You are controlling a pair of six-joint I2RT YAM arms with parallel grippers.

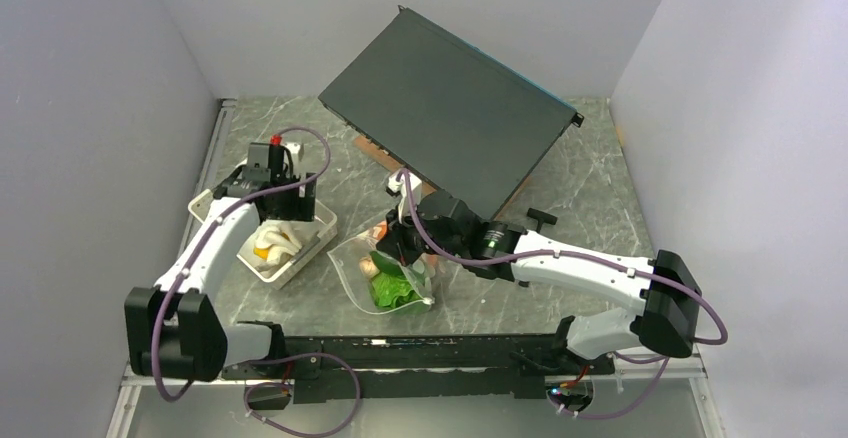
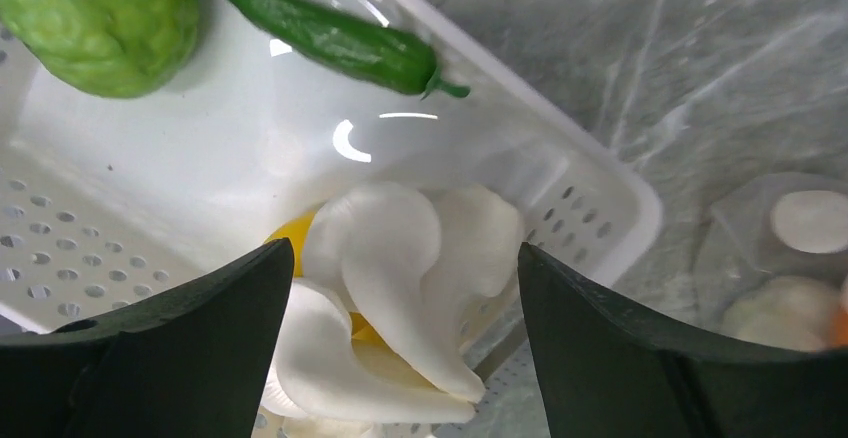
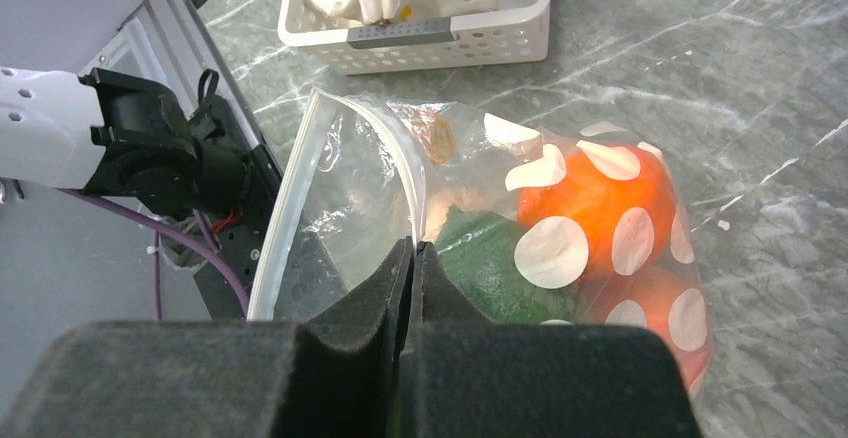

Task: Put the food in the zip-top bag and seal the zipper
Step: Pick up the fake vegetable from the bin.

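Grey marbled table (image 1: pixel 600 208) is seen from above, with a black flat box (image 1: pixel 450 108) at 12 o'clock. A white basket (image 1: pixel 312 245) is placed at 9 o'clock from the table's middle. The bag (image 1: pixel 395 278), clear with white dots, is found just beside the basket at its 3 o'clock, mouth turned toward the table's front edge.

Left gripper (image 2: pixel 400 288) is held over the basket, jaws spread wide, nothing gripped. Right gripper (image 3: pixel 412 258) is pressed fully closed, and the bag's upper mouth edge is pinched between its pads, so the mouth is held open.

Inside the bag, lettuce (image 3: pixel 490 268) is seen low, with an orange (image 3: pixel 590 198) at its 2 o'clock; other pieces are blurred by the plastic.

In the basket, as seen by the left wrist, a green fruit (image 2: pixel 100 18) is lodged at 10 o'clock, a green chili pepper (image 2: pixel 340 38) at 12 o'clock, mushrooms (image 2: pixel 385 248) at 6 o'clock directly under the open jaws, and a lemon (image 2: pixel 290 233) mostly hidden under the mushrooms.

The zipper (image 3: pixel 285 218) is seen unsealed, curving along the bag's open mouth.
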